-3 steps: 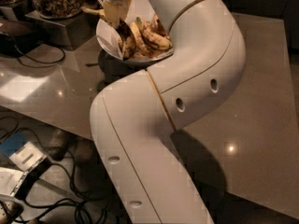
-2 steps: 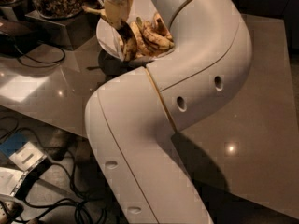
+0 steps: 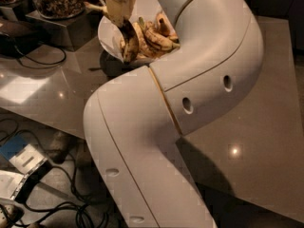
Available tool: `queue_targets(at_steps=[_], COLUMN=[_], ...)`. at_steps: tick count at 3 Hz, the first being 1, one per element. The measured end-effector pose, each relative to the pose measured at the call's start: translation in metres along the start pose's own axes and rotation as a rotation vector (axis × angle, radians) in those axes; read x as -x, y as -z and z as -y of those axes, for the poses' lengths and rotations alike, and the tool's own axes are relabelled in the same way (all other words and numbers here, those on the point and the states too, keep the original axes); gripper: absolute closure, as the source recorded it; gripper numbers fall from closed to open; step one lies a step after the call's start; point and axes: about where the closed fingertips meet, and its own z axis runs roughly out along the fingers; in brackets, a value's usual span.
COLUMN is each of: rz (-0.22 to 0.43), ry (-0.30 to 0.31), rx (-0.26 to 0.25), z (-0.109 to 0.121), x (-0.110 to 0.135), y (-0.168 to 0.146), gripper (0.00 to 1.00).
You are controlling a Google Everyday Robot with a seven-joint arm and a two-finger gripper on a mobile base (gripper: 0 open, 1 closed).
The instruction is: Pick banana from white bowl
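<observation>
Evidently gripper (image 3: pixel 119 11) was clamped on banana (image 3: pixel 129 44) around its middle, and it hung tip-down. Judged mid-lift, just over white bowl (image 3: pixel 105 32).

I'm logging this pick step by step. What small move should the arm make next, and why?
Probably lift straight up: the gripper, above the white bowl at its left side, seems to hold the banana, whose lower end hangs just over the piled bananas inside.

tool (image 3: pixel 122 17) above left rim of white bowl (image 3: pixel 107 34), gripping banana (image 3: pixel 129 45) around its middle; banana hangs over banana pile (image 3: pixel 156 36). white arm (image 3: pixel 204 80) crosses counter (image 3: pixel 270 99).
</observation>
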Motion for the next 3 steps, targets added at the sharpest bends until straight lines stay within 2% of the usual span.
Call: queue_targets(at_steps=[2,3], rz=[-0.047,-0.034], ry=[-0.097,-0.1], rx=[0.015,0.009], z=[-0.014,-0.012], x=[-0.026,-0.024], y=[0.015,0.01], gripper=[1.0,1.0])
